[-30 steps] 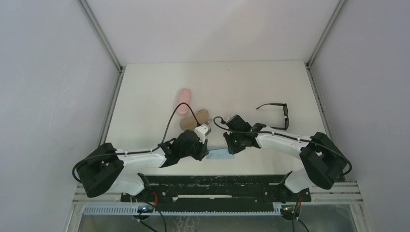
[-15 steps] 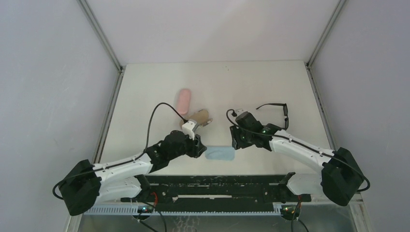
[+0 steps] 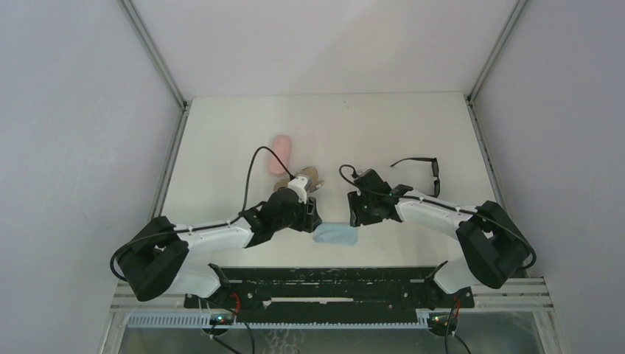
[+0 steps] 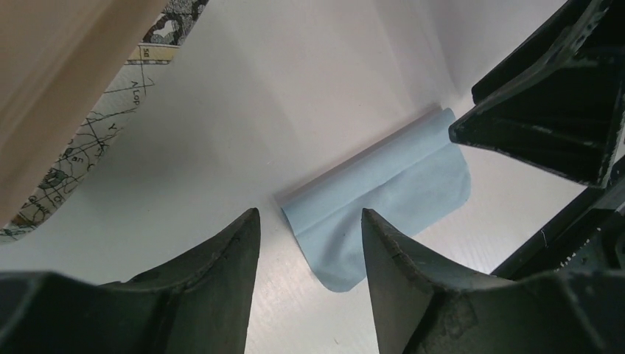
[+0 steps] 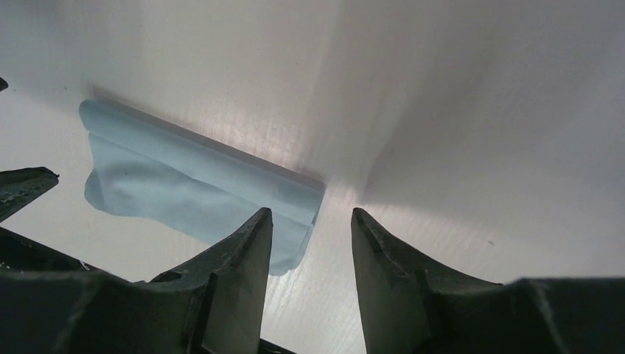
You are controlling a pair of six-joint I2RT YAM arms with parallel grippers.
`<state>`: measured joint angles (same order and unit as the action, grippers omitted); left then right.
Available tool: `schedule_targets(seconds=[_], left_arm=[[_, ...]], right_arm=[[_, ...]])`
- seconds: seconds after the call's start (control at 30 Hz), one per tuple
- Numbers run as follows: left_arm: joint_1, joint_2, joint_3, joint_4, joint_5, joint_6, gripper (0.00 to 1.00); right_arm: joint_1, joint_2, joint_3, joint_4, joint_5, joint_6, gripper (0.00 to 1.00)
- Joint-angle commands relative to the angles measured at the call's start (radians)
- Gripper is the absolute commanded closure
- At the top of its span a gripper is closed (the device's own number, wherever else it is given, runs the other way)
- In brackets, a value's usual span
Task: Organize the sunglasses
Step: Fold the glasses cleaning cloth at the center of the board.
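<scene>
The black sunglasses [image 3: 425,174] lie unfolded on the table at the right, beyond my right arm, and neither gripper touches them. A folded light-blue cloth [image 3: 335,234] lies flat between the two grippers. My left gripper [image 3: 312,219] hovers just left of the cloth [image 4: 383,184], and its jaws stand open with nothing in them [image 4: 309,220]. Just right of the cloth [image 5: 184,181] is my right gripper [image 3: 357,215], also open and empty [image 5: 310,215]. The sunglasses do not show in either wrist view.
A pink case [image 3: 281,153] lies behind the left gripper. A grey-patterned case [image 3: 305,177] sits right behind that gripper's wrist and shows at the upper left of the left wrist view [image 4: 88,140]. The black frame rail [image 3: 324,284] runs along the near edge.
Both grippers have opened and drawn slightly off the blue cloth, which now lies uncovered and folded on the table. The sunglasses and cases have not moved.
</scene>
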<state>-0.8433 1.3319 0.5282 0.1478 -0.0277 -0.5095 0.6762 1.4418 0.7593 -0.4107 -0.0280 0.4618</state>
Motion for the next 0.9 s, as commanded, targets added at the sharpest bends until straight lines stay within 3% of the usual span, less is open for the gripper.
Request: schedule_targets(seconds=[0.0, 0.23, 0.87], left_arm=[[0.009, 0.026, 0.057, 0.014, -0.031, -0.031, 0.41], [0.013, 0.032, 0.067, -0.015, -0.075, -0.038, 0.39], [0.051, 0.063, 0.106, -0.126, -0.167, -0.087, 0.41]], right_arm=[[-0.014, 0.036, 0.001, 0.07, -0.039, 0.027, 0.56], [-0.023, 0.07, 0.0, 0.075, -0.062, 0.03, 0.57], [-0.027, 0.098, 0.001, 0.057, -0.093, 0.024, 0.81]])
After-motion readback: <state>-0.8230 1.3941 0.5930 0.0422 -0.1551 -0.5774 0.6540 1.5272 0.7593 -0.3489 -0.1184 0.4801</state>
